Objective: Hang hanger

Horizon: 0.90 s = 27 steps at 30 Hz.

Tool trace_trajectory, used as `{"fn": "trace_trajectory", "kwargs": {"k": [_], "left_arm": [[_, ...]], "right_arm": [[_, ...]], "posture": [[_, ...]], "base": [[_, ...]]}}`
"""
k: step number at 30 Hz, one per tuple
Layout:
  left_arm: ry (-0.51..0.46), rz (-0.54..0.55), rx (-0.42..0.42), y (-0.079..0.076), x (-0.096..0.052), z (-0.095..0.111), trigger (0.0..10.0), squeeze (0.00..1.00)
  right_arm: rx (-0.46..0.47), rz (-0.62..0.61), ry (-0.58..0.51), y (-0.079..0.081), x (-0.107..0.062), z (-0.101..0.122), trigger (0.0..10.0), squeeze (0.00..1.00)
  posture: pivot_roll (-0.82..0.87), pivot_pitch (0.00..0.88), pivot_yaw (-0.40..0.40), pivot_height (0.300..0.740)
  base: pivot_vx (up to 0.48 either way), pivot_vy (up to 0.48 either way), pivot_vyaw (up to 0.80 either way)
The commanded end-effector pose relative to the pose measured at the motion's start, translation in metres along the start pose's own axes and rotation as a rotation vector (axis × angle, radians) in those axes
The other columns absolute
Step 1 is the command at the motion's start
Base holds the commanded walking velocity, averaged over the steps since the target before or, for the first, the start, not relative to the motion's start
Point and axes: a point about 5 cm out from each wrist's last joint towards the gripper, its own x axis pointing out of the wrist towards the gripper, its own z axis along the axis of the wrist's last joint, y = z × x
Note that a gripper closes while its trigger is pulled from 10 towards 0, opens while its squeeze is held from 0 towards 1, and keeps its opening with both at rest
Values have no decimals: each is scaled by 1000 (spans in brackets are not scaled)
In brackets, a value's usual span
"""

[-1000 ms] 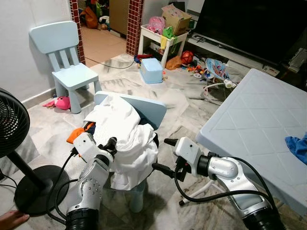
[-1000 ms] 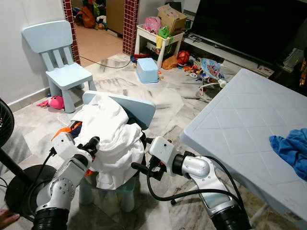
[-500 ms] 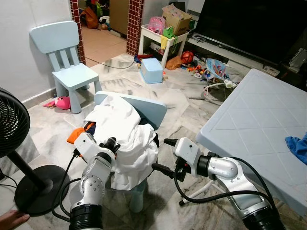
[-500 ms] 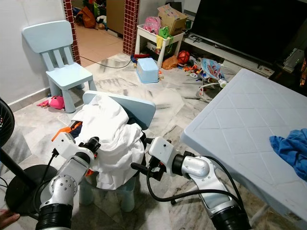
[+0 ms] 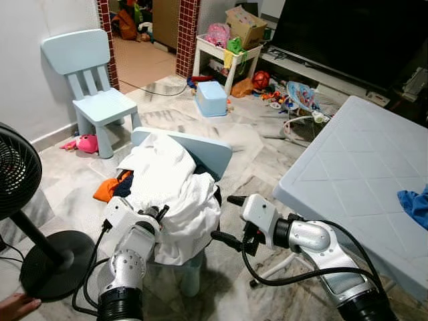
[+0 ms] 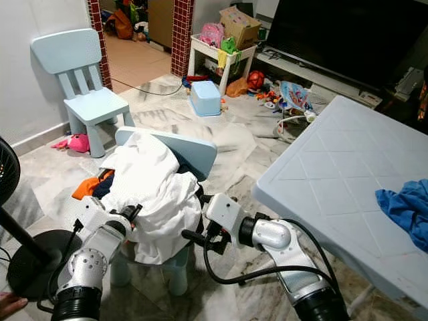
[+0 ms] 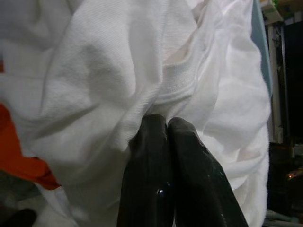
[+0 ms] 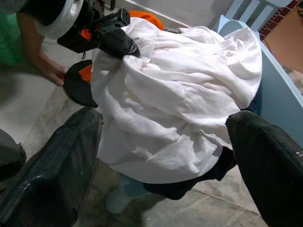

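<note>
A pile of clothes lies on a small light-blue chair (image 5: 208,151): a crumpled white garment (image 5: 170,180) on top, an orange cloth (image 5: 107,189) on the robot's left side of the pile and a dark garment (image 8: 189,187) underneath. My left gripper (image 5: 159,212) is shut, and its fingertips (image 7: 158,124) press into a fold of the white garment (image 7: 94,71) on the pile's left side. My right gripper (image 5: 227,219) stands open just right of the pile, apart from it. Its spread fingers (image 8: 265,156) frame the white garment (image 8: 175,94).
A black standing fan (image 5: 13,174) and its round base (image 5: 50,264) are at my left, with a person's foot (image 5: 17,306) beside the base. A large light-blue table (image 5: 361,180) with a blue cloth (image 5: 414,204) stands on the right. A second small chair (image 5: 93,73) and toys lie beyond.
My left gripper has dropped lower and pushed in against the side of the white garment. The right gripper has hardly moved and stays open.
</note>
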Motion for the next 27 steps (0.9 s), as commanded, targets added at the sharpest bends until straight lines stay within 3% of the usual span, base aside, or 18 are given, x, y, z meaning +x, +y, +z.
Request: {"fn": "trace_trajectory", "kwargs": {"k": [1, 2, 5, 7, 12, 20, 27], "left_arm": [[12, 8, 19, 2, 1, -5, 0, 0], [-5, 7, 76, 2, 1, -2, 0, 0], [-16, 2, 118, 2, 1, 0, 0, 0], [-64, -26, 226, -1, -6, 1, 0, 0], [-124, -125, 369, -8, -19, -1, 0, 0], [-97, -191, 570, -10, -29, -12, 0, 0], [-64, -188, 590, -8, -31, -16, 0, 0]], "right_arm": [[-5, 1, 22, -1, -4, -4, 10000, 0], [-6, 1, 22, -1, -3, -4, 10000, 0], [-7, 1, 21, -1, -3, -4, 10000, 0], [-10, -5, 24, -2, -4, -5, 10000, 0], [-11, -9, 27, -3, -5, -5, 10000, 0], [-14, -1, 26, -2, -3, -6, 10000, 0], [-19, -5, 30, -4, -3, -6, 10000, 0]], "posture": [[-76, 0, -160, 740], [-76, 0, -160, 740], [-76, 0, -160, 740], [-75, 0, -161, 740], [-75, 0, -161, 740], [-65, 0, -168, 740], [-67, 0, -166, 740]], "base": [[0, 0, 0], [0, 0, 0], [0, 0, 0], [0, 0, 0], [0, 0, 0], [0, 0, 0], [0, 0, 0]]}}
